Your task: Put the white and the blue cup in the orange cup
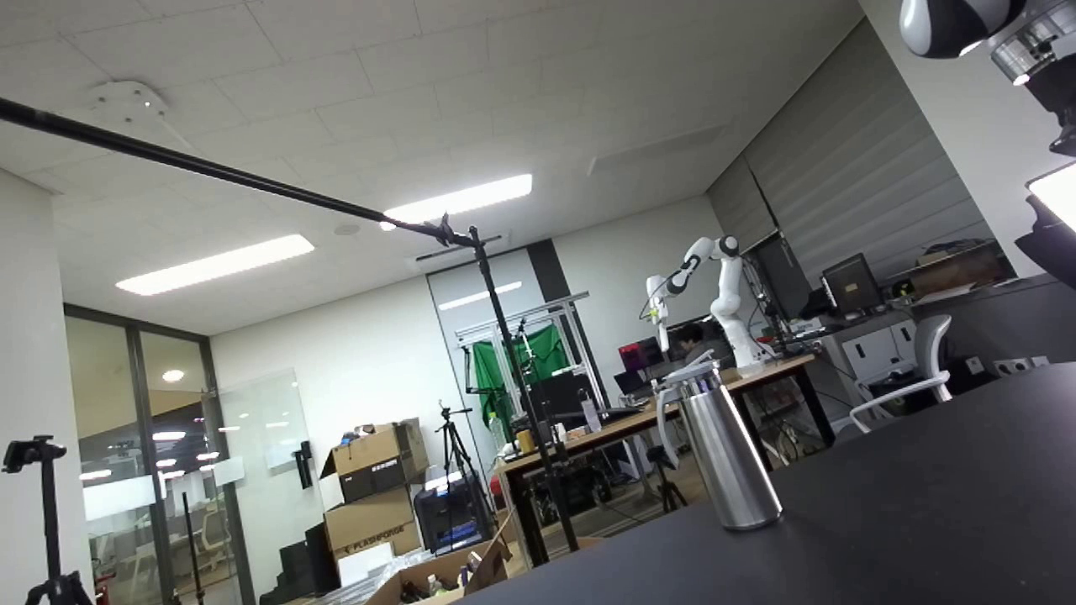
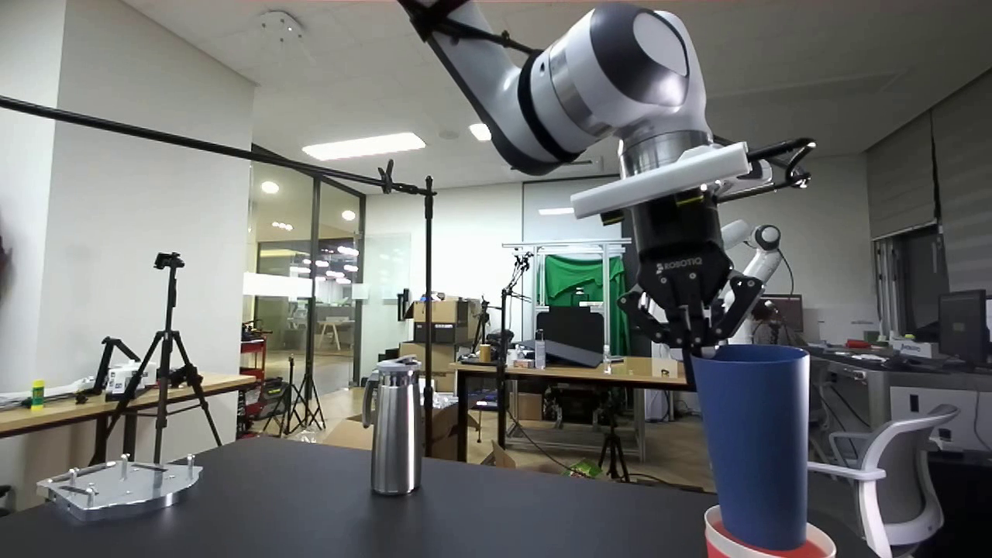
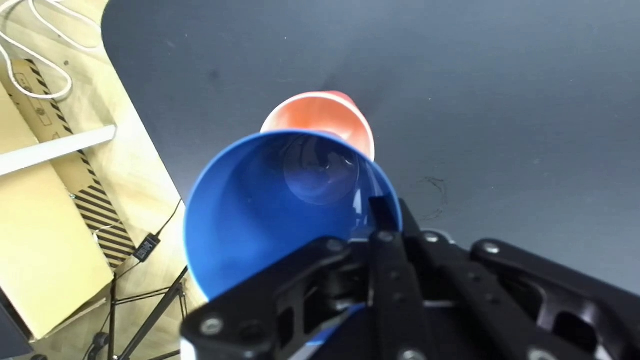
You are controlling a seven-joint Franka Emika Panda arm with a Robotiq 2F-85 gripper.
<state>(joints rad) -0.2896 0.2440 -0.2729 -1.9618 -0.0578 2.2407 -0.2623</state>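
I count 1 tall, tapered, plastic-looking blue cup [image 2: 756,449], mouth up, slight lean; 1 black two-finger end effector [image 3: 396,212] has it by the rim, jaws pinched narrow on the wall, one finger inside, one outside; 1 jointed white-and-grey arm [image 2: 612,85] carries it, coming in from the top in an exterior view; 1 round orange-red cup with a pale rim [image 3: 320,112] stands on the black-topped bench [image 2: 527,519]; blue cup's base shows against that mouth in an exterior view, and in the wrist view blue covers part of the orange-red opening; can't tell whether the base is above the mouth or inside it.

Same bench: 1 cylindrical brushed-steel jug [image 2: 397,430] with grey lid and handle, upright, in both exterior views, well apart from the 2 cups; 1 flat silvery plate with upright pegs [image 2: 120,492], jug between it and the cups.

Background: 1 second white robot arm [image 1: 728,294] and 1 green cloth [image 2: 577,279], in both exterior views; 2 long lit ceiling strips [image 1: 216,265] in an exterior view.
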